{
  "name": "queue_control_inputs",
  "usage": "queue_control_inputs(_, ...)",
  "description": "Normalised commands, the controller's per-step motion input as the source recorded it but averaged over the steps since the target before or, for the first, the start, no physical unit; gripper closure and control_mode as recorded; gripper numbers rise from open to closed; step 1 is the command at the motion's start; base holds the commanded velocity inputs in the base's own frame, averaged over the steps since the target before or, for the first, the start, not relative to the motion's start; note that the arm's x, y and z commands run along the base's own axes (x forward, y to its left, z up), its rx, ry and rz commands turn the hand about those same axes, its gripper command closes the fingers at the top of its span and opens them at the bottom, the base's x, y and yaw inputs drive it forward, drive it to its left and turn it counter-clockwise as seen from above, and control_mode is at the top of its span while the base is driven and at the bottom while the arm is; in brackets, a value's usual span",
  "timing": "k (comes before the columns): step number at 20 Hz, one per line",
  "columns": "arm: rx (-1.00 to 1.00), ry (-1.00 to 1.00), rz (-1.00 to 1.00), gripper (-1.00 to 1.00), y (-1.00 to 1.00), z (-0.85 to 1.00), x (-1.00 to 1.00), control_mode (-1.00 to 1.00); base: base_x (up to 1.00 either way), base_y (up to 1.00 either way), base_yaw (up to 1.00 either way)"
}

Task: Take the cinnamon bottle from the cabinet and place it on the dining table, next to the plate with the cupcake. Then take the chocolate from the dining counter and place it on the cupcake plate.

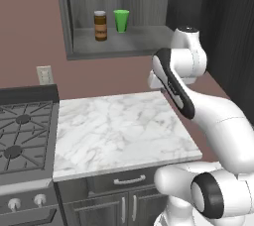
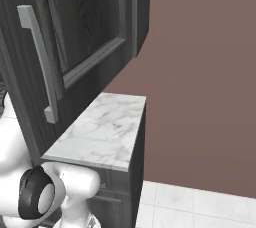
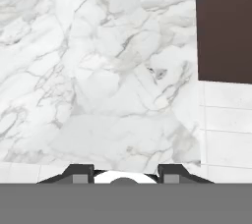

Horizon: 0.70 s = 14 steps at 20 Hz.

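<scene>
A green cup (image 1: 121,21) stands upright on a shelf high on the wall. Below it, a small marble worktop (image 1: 119,131) sits on dark drawers (image 1: 130,180) with metal handles. A black gas stove (image 1: 22,136) touches the left edge of the worktop, with two knobs (image 1: 27,201) at its front. A white wall socket (image 1: 44,75) is on the brown wall above the stove's back corner. To the right stands a tall dark cupboard door (image 2: 75,37) with a long grey handle (image 2: 40,62). White floor tiles (image 2: 200,204) lie beyond the worktop's right edge.

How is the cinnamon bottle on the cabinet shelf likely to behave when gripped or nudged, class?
The cinnamon bottle looks rigid, so it probably won't deform. It is taller than wide and upright, so a high nudge could tip it. Being cylindrical, it would likely roll then, perhaps toward the green cup beside it.
</scene>
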Motion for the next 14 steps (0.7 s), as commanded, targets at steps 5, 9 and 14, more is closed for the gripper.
queue_control_inputs(5,0.00,-0.01,0.01,-1.00,0.01,-0.01,-0.11,-1.00,0.00,0.00,0.00)
queue_control_inputs(9,0.00,-0.29,0.13,-1.00,0.30,0.03,-0.30,-1.00,0.00,0.00,0.00)
queue_control_inputs(14,-0.04,-0.35,0.21,-1.00,0.55,0.18,-0.19,-1.00,0.00,0.00,0.00)
